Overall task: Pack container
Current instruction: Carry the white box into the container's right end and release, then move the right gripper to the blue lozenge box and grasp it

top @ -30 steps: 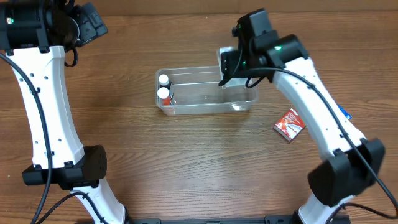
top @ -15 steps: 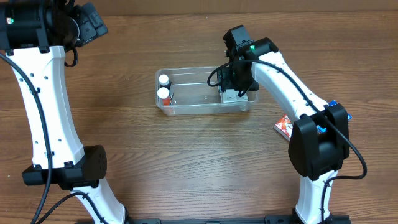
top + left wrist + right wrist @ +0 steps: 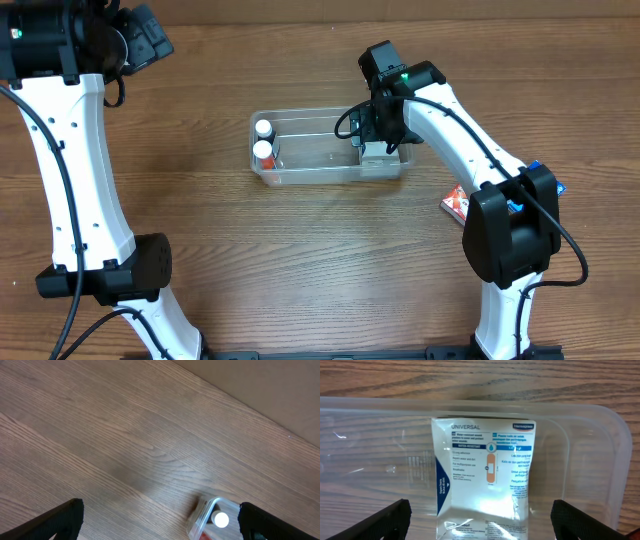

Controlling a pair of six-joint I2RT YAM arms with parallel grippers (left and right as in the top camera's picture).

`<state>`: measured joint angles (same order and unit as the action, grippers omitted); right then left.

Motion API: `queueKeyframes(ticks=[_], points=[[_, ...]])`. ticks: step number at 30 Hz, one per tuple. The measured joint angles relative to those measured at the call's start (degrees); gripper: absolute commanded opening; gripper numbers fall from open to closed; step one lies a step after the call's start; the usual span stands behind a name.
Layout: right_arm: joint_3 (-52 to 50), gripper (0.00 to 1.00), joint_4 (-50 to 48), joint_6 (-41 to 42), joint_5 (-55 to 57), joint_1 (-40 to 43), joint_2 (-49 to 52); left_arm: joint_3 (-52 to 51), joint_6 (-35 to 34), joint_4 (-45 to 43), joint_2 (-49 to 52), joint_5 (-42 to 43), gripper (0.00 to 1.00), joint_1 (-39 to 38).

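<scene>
Where the container (image 3: 315, 150) sits: just toward 12 o'clock from the middle of the table (image 3: 300, 260). Upright, clear walls, long side running 9 to 3 o'clock.
Container, 9 o'clock end: two small bottles with white caps stand side by side. One (image 3: 263, 128) is toward 12 o'clock, the other (image 3: 263, 151) toward 6 o'clock. Cannot tell if they touch.
Container, middle: bare see-through floor, wood grain showing under it.
Container, 3 o'clock end: a flat white plaster packet (image 3: 487, 480) printed "UNIVERSAL" lies on the floor, just short of the rounded end wall.
Right gripper (image 3: 481, 510): over the 3 o'clock end of the container, pointing down at the packet. Fingers (image 3: 390, 517) are spread wide, one at each side of the packet. Neither touches it, and nothing is gripped.
Right arm: comes in from the 5 o'clock edge of the table and bends over toward the container.
Left gripper (image 3: 161, 506): up at the 10 o'clock corner of the table, well apart from the container. Fingers are spread with nothing between them.
Left wrist view: mostly bare wood. At its 5 o'clock edge shows one corner of the container with a white cap.
Red packet (image 3: 457, 203): on the table at 4 o'clock from the container, well apart from it and partly hidden under the right arm.
</scene>
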<state>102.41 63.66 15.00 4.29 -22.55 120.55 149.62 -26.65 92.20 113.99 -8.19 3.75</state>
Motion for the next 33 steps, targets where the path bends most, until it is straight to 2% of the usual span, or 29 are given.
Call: queueKeyframes(ticks=[5, 8, 10, 12, 15, 17, 22, 27, 33], points=[[0.46, 1.00, 0.68, 0.04, 0.15, 0.13, -2.25, 0.00, 0.02, 0.00, 0.00, 0.00, 1.00, 0.00], [1.70, 1.00, 0.94, 2.78, 0.50, 3.10, -10.43, 0.00, 0.07, 0.04, 0.02, 0.00, 1.00, 0.00], [2.99, 1.00, 2.86, 5.31, 0.55, 8.39, -15.80, 0.00, 0.35, 0.42, 0.00, 0.00, 1.00, 0.00], [4.63, 1.00, 7.67, 9.07, 0.83, 17.46, -20.02, 0.00, 1.42, 0.66, 0.00, 0.00, 1.00, -0.28], [4.15, 1.00, 11.52, 12.35, 0.46, 28.35, -20.46, 0.00, 4.66, 0.83, 0.02, 0.00, 1.00, -2.56], [1.14, 1.00, 12.09, 13.53, -0.96, 32.39, -19.32, 0.00, 8.98, 1.31, 0.33, 0.09, 1.00, -5.57], [-7.78, 1.00, 9.81, 14.64, -2.64, 36.57, -18.45, 0.00, 14.60, 2.58, 3.23, 0.66, 1.00, -9.42], [-20.92, 1.00, 0.81, 16.33, -2.99, 39.52, -18.34, 0.00, 15.78, 2.60, 4.81, 0.66, 1.00, -9.35], [-30.82, 1.00, -8.50, 17.25, -2.82, 42.80, -18.25, 0.00, 16.20, 2.54, 4.81, 0.63, 1.00, -9.35]])
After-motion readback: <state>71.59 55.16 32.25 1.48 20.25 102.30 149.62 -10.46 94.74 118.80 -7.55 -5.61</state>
